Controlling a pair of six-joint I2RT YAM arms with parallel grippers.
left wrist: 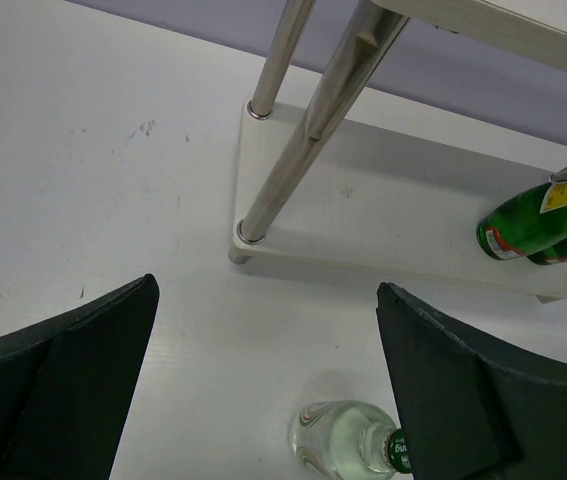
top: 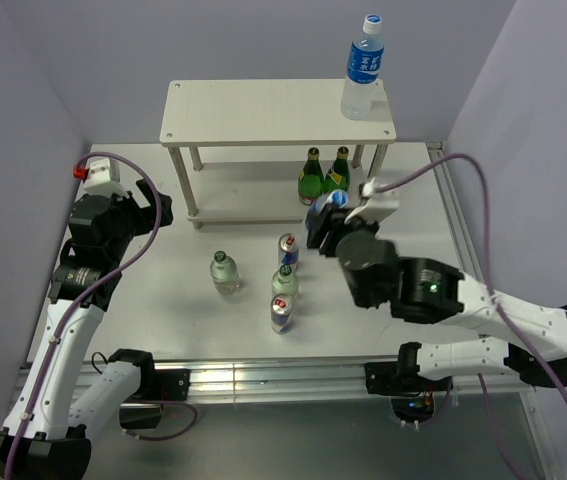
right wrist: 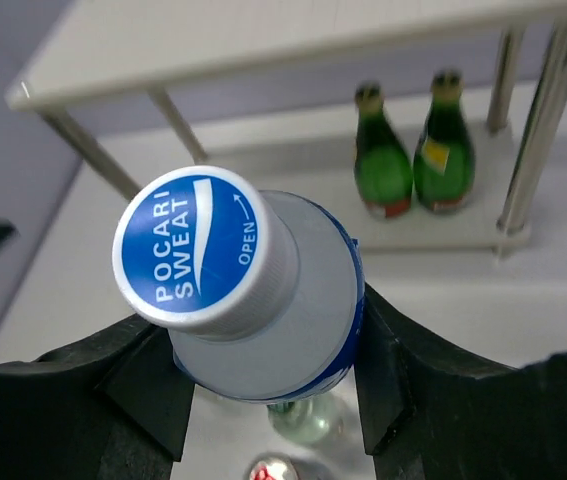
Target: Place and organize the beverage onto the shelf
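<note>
Right claw (right wrist: pixel 263 375) pinches an upright blue-capped bottle (right wrist: pixel 225 290); the shelf (top: pixel 263 108) stands just beyond it, on the far side. Left claw (left wrist: pixel 266 290) is spread, empty.

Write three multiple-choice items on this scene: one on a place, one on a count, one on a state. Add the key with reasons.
1. Where does the free-standing blue-labelled bottle stand?
A. right end of the shelf's top board
B. left end of the top board
C. on the table

2. How many dark green bottles stand on the lower board?
A. one
B. two
C. four

3. What state is the right gripper in?
A. open over a can
B. shut on a blue-capped Pocari Sweat bottle
C. open and empty

Key: 1 A, the bottle stands upright at the top board's right end. 2 B, two stand side by side there. 3 B, the fingers press the bottle from both sides below its cap.
</note>
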